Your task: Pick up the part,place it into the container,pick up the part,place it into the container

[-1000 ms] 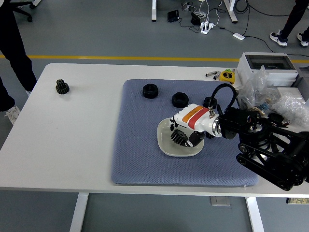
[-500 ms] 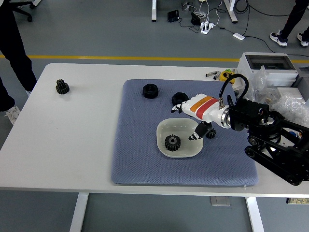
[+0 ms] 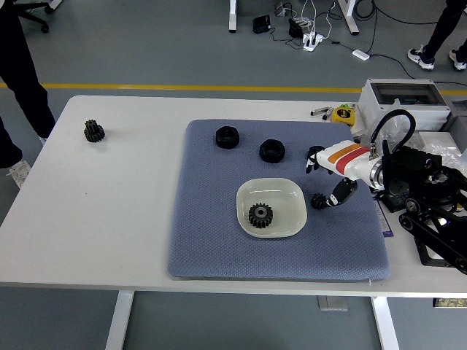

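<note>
Right hand [image 3: 332,171]: hovering over the mat's right side, white shell with orange stripe, fingers loosely spread and gripping nothing.
Left hand: nowhere in the frame.
Container [image 3: 281,191]: pale dish, mid-mat, one black gear [image 3: 260,214] lying flat on its floor — one part home, by the look of it.
Next candidate: small black part [image 3: 318,200], on the blue mat [image 3: 211,233], just beside the dish's right rim and right under the thumb side of the hand.
Judged stage: between placements, second pick not yet made.
Risk one: small part, large fingers — a pinch off-centre likely to flick it across the mat or against the dish.
Risk two: part sitting so close to the dish that a low finger sweep could nudge the dish and shift it.
Risk three: soft textured mat, part possibly tipping instead of lifting cleanly.
Also on the mat: three black ring-shaped parts, one far left [image 3: 227,136], one near centre [image 3: 272,151], one partly hidden behind the right hand's fingers, all beyond the dish, well apart from each other.
Off the mat: a toothed gear [image 3: 93,130] alone at the table's far left, out of easy reach for this arm.
Clutter at right: grey box [image 3: 403,98], crinkled plastic bags [image 3: 438,157], yellow tape measure [image 3: 342,114], crowding the arm's side.
In the way: nothing between hand and nearest part; the dish alone close enough to matter.
</note>
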Controlling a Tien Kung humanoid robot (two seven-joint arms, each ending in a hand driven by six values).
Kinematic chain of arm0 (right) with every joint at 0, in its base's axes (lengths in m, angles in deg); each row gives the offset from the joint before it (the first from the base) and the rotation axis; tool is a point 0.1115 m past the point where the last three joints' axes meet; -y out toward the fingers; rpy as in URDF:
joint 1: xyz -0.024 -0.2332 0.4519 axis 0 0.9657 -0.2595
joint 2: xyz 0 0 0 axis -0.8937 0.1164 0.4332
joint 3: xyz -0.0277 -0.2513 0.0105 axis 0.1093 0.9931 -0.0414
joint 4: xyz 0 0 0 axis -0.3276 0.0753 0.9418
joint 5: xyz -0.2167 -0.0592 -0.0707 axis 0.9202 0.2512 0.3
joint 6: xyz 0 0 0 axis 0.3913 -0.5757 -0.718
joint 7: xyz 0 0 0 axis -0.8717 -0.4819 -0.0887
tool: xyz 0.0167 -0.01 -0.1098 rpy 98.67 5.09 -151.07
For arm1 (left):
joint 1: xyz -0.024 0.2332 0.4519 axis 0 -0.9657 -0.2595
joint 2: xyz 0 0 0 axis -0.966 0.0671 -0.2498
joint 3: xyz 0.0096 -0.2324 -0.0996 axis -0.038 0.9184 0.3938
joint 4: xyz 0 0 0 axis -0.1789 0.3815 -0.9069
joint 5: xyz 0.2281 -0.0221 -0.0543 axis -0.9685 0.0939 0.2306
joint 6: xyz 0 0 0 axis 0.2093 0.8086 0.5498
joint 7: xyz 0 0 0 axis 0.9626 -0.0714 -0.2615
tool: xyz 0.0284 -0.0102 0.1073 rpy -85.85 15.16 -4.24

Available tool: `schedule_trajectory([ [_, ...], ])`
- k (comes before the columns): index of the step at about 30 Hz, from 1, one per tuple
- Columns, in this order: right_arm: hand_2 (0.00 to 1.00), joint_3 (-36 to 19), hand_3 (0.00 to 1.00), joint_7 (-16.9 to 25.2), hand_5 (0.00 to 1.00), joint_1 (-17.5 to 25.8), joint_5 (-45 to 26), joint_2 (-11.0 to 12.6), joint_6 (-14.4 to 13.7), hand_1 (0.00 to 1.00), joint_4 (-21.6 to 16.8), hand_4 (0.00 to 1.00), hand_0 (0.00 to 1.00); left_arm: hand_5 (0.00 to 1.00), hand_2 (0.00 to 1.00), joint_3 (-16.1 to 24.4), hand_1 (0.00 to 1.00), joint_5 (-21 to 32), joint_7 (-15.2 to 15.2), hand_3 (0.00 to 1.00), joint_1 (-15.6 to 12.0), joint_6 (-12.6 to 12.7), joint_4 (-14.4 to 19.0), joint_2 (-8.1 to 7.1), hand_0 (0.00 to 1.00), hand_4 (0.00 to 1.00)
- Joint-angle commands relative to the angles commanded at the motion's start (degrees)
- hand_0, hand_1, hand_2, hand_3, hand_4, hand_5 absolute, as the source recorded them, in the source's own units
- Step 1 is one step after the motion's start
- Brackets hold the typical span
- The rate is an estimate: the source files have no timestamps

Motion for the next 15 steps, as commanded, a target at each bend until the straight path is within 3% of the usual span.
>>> schedule_trajectory([
  [8,0.663,0.9,0.66,0.8,0.18,0.5,-3.3,-2.3,-2.4,0.489,4.9,0.993,0.326,0.481,0.611,0.8,0.654,-1.6,0.4,0.552,-0.1,-0.3,0.2,0.16,0.648,0.588],
  [15,0.626,1.3,0.633,0.7,0.172,0.6,-5.1,-3.4,-3.3,0.484,5.9,0.962,0.32,0.48,0.612,0.7,0.655,-1.3,0.3,0.551,-0.1,-0.3,0.3,0.23,0.648,0.587],
])
